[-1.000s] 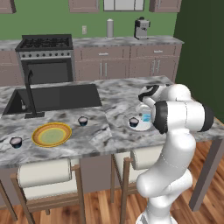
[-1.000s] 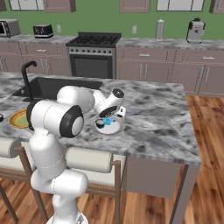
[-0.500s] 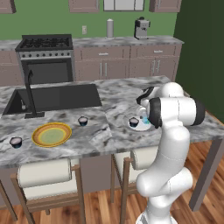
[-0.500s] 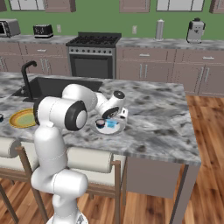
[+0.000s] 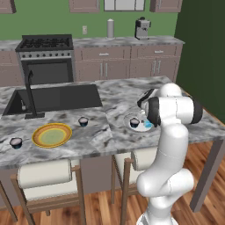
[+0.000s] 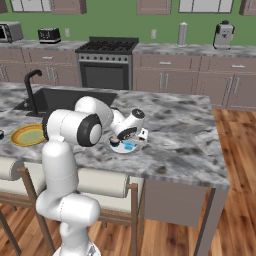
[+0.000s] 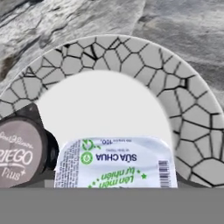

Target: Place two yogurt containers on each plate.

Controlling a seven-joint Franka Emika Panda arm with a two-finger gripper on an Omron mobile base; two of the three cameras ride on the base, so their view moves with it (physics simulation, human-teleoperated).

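White plate (image 7: 183, 109): near half taken by a dark yogurt cup (image 7: 19, 153) and a white-lidded tub (image 7: 116, 164) just beside it; far half and patterned rim free. Yellow plate (image 5: 41, 140) bare, approach open from above; one cup (image 5: 83, 121) near its right edge, another (image 5: 16, 142) to its left. Faucet (image 5: 30, 94) stands behind.
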